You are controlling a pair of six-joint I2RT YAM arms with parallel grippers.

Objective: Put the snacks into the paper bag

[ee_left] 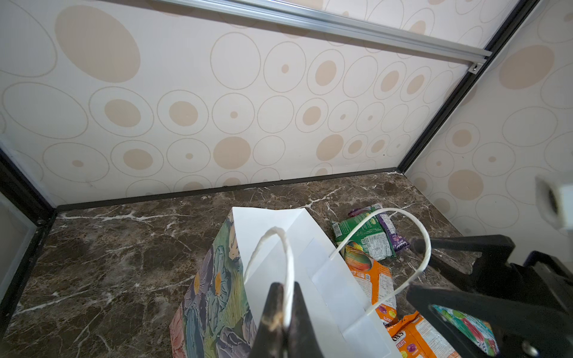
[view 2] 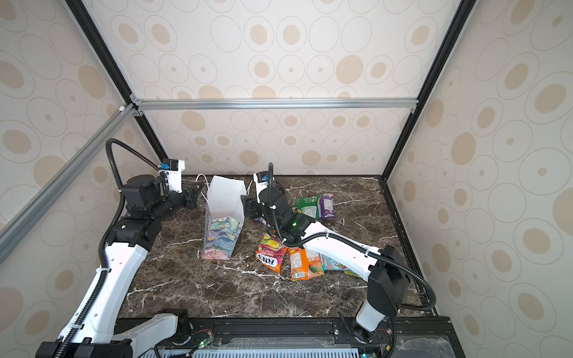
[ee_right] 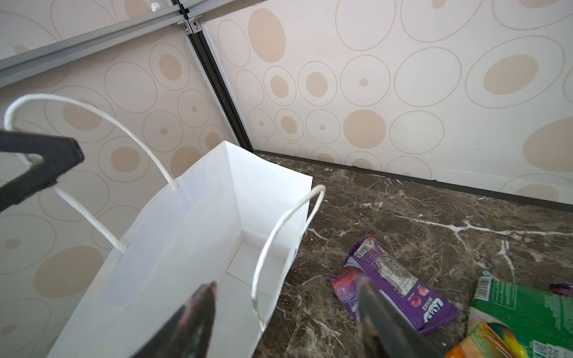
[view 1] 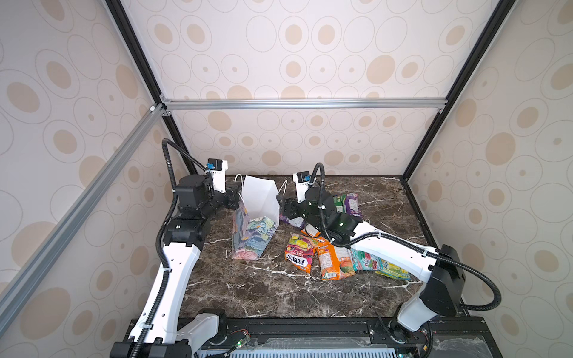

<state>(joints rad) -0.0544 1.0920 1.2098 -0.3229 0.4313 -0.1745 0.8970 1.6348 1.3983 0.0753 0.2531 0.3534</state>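
All the snacks (view 2: 299, 263) in sight lie on the worktop (view 1: 279, 294), to the bag's right in both top views. The bag (view 1: 260, 201) stands upright with its mouth open, white inside and floral print outside; the right wrist view looks down to its white floor.

The left end effector (ee_left: 283, 289) sits at the bag's left rim. Its fingers are together, clamped on the left handle (ee_left: 288, 251), with the white cord pinched between them.

The right end effector (ee_right: 286, 283) hangs at the bag's right rim with its fingers apart. The right handle (ee_right: 276, 245) loops up between them, and I cannot tell whether either finger touches the cord.

- **Beside the bag:** a purple packet (ee_right: 393, 285) printed FOX'S lies just beside the bag's right foot, under that end effector.
- **Further right of the bag:** a green packet (view 1: 341, 201) overlaps a second purple packet (view 1: 353, 204).
- **Nearer the front than the bag:** a red-and-yellow FOX'S packet (view 1: 299, 254) and an orange packet (view 1: 333, 262) lie side by side, touching.
- **Right of those two:** a teal packet (view 1: 366, 260) and a yellow-green packet (view 1: 392, 270) are partly hidden by the right arm (view 1: 387, 245)
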